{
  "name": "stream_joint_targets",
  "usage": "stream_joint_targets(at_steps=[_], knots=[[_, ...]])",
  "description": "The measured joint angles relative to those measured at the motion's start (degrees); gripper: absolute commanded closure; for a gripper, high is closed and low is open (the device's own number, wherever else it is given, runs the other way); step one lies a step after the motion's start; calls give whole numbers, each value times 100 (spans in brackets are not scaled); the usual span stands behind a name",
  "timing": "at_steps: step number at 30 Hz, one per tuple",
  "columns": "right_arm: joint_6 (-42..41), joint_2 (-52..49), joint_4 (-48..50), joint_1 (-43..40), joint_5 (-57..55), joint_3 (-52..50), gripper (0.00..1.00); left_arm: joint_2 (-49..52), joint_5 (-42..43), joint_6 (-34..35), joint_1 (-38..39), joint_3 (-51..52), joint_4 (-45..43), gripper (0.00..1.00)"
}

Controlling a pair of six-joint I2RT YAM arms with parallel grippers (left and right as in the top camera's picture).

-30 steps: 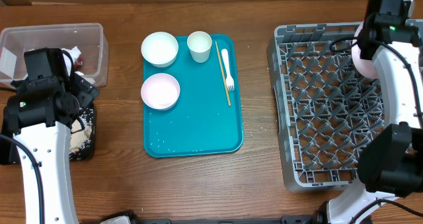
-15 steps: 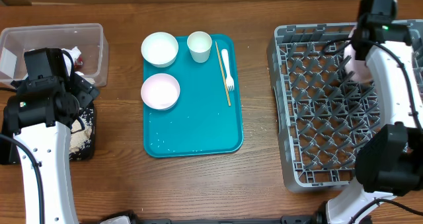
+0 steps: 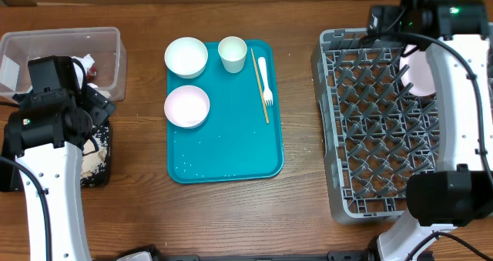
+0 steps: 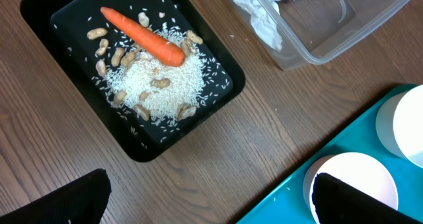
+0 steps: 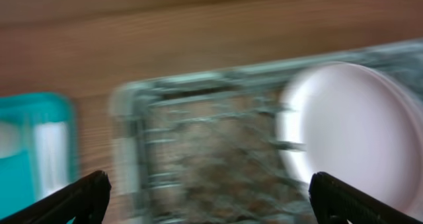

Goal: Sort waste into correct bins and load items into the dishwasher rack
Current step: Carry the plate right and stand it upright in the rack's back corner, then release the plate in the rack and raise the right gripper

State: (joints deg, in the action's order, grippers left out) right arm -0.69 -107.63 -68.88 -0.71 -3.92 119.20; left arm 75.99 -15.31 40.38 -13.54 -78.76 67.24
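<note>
Two bowls (image 3: 186, 57) and a cup (image 3: 232, 53) sit on the teal tray (image 3: 231, 153), right of the left end effector (image 4: 211, 187), which is spread wide and empty. Ahead of it the black tray (image 4: 73, 12) holds a carrot (image 4: 142, 44) and peanuts (image 4: 99, 34), the tub (image 4: 317, 45) napkins (image 4: 254, 6). Spread and empty too is the right end effector (image 5: 211, 191), with the plate (image 5: 357, 131) in the rack (image 5: 198, 151) just ahead.

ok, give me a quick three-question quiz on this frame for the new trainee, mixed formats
1. How many white bowls sit on the teal tray?
2. True or false: the carrot lies in the black tray with rice and peanuts.
3. Where is the white plate? A) on the teal tray B) in the dishwasher rack C) in the black tray

Key: 1) two; 2) true; 3) B
</note>
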Motion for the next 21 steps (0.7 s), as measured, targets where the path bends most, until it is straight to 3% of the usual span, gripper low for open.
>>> stream_joint_targets(at_steps=[4,7,10,16,21], knots=[[-83,13,-37,11,1665,240,0,0,2,0,0,0,0,0],[-103,11,-81,46,2000,238,0,0,0,0,0,0,0,0],[-407,11,-127,37,1541,238,0,0,0,0,0,0,0,0],[-1333,11,-358,-479,-389,236,0,0,0,0,0,0,0,0],[-1598,11,-240,-1329,-1029,236,65,0,0,0,0,0,0,0]])
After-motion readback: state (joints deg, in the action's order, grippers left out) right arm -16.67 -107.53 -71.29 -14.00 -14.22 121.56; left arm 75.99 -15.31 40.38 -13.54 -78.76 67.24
